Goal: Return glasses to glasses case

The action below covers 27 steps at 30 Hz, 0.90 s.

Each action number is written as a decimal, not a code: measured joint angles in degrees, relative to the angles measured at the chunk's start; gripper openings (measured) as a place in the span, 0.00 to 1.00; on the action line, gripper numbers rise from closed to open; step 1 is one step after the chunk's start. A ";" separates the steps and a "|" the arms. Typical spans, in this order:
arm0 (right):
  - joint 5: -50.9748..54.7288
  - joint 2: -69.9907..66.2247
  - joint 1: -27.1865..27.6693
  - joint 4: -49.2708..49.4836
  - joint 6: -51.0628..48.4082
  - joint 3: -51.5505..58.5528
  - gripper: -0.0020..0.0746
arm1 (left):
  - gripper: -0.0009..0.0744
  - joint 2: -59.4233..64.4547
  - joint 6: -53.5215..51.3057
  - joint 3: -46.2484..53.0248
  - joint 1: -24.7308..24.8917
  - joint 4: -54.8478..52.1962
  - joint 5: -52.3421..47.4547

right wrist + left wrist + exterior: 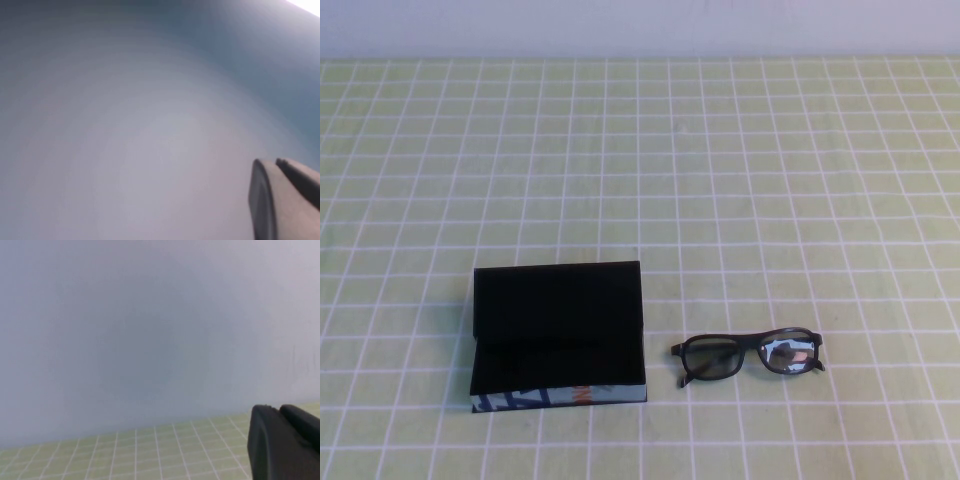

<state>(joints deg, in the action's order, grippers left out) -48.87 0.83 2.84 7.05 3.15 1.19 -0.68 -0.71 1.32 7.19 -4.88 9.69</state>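
The glasses case [558, 338] is sitting open on the green-checked bench [790, 180], near the front edge and a little left of centre. Its lid is standing tilted up at the back, black lining showing, and its white front edge with blue print and an orange mark is facing the robot's side. The glasses [748, 353] are lying on the bench just beside the case, on its right, apart from it, lenses upright and catching a reflection, arms folded behind the frame.

Neither arm is showing over the bench from above. The left gripper [285, 440] is pointing toward the pale wall past the far edge of the bench; both dark fingers are lying pressed together, gripping nothing. The right gripper [282, 197] is facing a blank wall, fingers likewise closed together and holding nothing.
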 joint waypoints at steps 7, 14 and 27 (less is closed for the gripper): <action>5.70 0.00 0.00 -3.43 8.57 -10.56 0.00 | 0.01 0.00 9.45 0.00 0.00 0.40 16.14; 30.47 -0.11 0.00 -13.82 25.96 -29.48 0.00 | 0.01 -0.24 20.43 -1.77 0.00 0.40 37.36; 68.34 -18.58 0.00 -14.65 29.45 -47.38 0.00 | 0.01 4.31 27.17 -36.62 0.00 -0.82 -19.03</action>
<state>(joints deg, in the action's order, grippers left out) 19.47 -17.75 2.84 -7.59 32.61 -46.19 3.64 26.46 -35.30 7.19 -5.70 -9.34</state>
